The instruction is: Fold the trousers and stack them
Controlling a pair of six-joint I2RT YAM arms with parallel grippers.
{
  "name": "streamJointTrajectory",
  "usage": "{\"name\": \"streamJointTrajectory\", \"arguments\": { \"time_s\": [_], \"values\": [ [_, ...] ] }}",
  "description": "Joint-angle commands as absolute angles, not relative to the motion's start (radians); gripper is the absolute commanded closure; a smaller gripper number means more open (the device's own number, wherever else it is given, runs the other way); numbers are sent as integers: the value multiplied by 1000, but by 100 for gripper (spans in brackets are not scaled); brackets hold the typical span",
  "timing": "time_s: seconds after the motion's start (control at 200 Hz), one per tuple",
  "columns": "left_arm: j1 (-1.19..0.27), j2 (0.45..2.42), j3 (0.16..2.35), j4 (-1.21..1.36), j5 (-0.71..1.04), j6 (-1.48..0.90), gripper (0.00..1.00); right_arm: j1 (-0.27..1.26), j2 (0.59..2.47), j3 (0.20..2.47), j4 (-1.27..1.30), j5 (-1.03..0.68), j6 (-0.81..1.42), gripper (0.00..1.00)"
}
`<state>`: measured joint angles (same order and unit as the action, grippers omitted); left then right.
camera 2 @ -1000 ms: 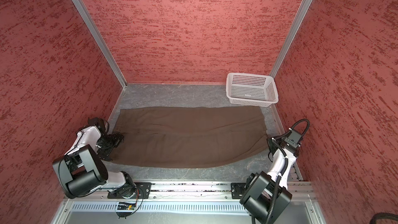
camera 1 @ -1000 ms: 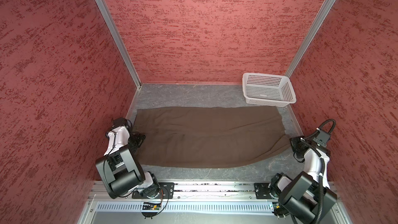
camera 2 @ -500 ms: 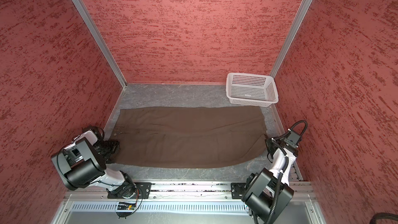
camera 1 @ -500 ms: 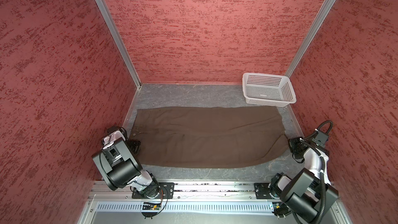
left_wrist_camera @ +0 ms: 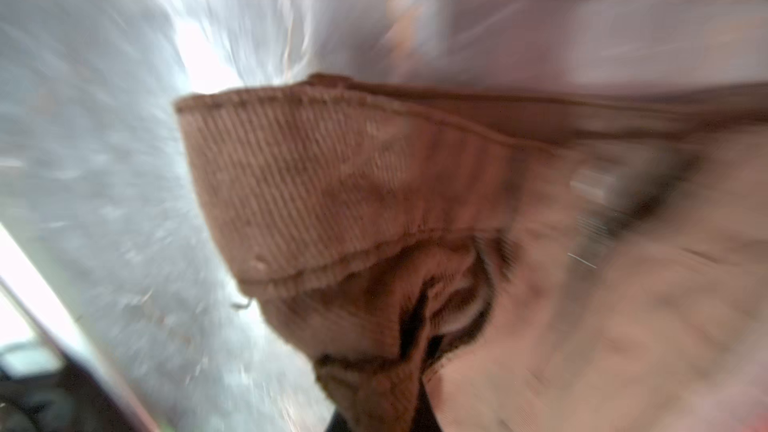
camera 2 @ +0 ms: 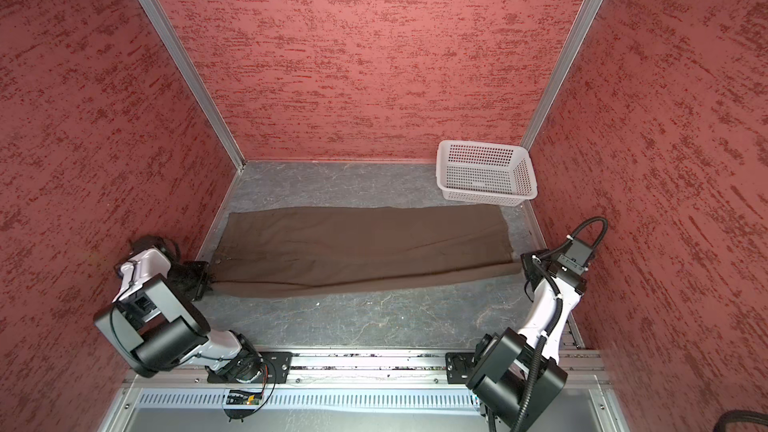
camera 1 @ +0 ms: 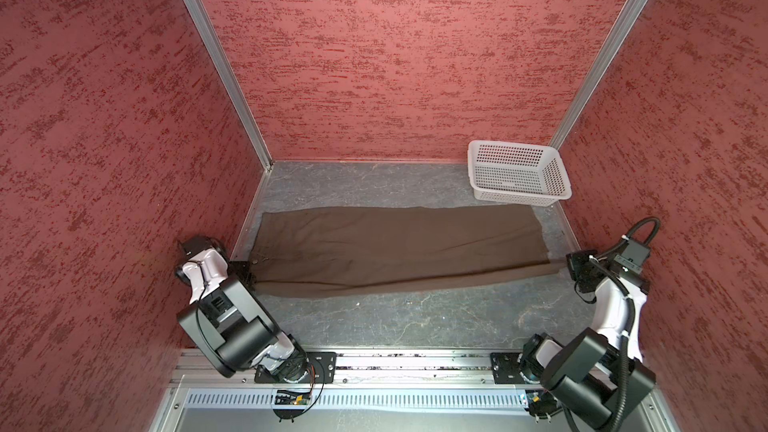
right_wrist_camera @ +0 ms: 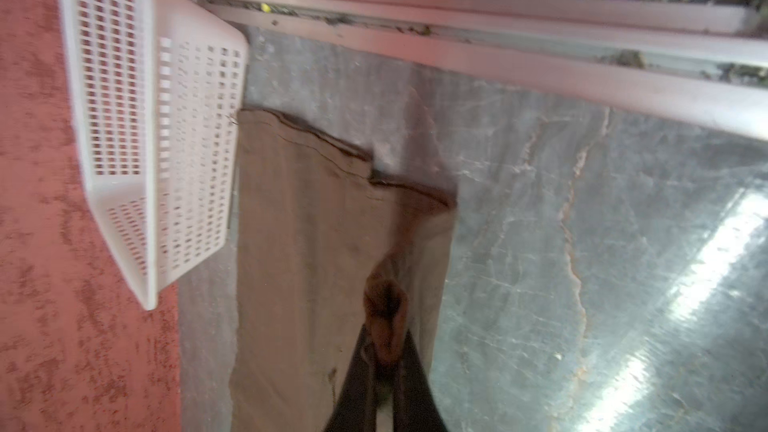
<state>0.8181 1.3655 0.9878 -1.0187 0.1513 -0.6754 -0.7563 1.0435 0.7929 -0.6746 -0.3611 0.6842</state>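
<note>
The dark brown trousers (camera 1: 395, 249) (camera 2: 361, 245) lie stretched left to right across the grey table, in both top views. My left gripper (camera 1: 248, 274) (camera 2: 204, 280) is shut on the waistband corner at the near left. In the blurred left wrist view the ribbed waistband (left_wrist_camera: 332, 184) fills only part of the frame and the dark jaw tips show at the bottom edge. My right gripper (camera 1: 566, 266) (camera 2: 521, 266) (right_wrist_camera: 386, 367) is shut on a bunched hem corner of the trousers (right_wrist_camera: 324, 243) at the near right. The near edge hangs taut between the two grippers, slightly off the table.
A white perforated basket (camera 1: 515, 200) (camera 2: 484, 200) (right_wrist_camera: 158, 118) stands at the back right corner, just behind the trousers' far hem. Red walls close in left, right and back. The metal rail (camera 1: 395, 361) with both arm bases runs along the front.
My left gripper has shut on the waistband corner. The trousers' near edge has drawn away from the front rail and now runs taut between both grippers.
</note>
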Motion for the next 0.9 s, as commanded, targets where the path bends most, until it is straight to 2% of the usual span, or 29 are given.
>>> {"name": "streamJointTrajectory", "arguments": {
  "time_s": [0.0,0.15,0.331,0.631,0.892],
  "values": [
    [841,1308,1110,-1119,111,-642,100,-762,1005,868,-667,-334,718,100],
    [842,1263,1097,-1095,184,-669,100,-762,999,947,-657,-359,759,100],
    [845,1253,1188,-1130,197,-670,100,-761,1005,1024,-627,-377,806,100],
    [841,1231,1253,-1050,227,-760,100,-762,983,979,-485,-413,935,100],
    [798,1310,1261,-1018,234,-786,100,-761,997,977,-457,-398,964,100]
  ]
}}
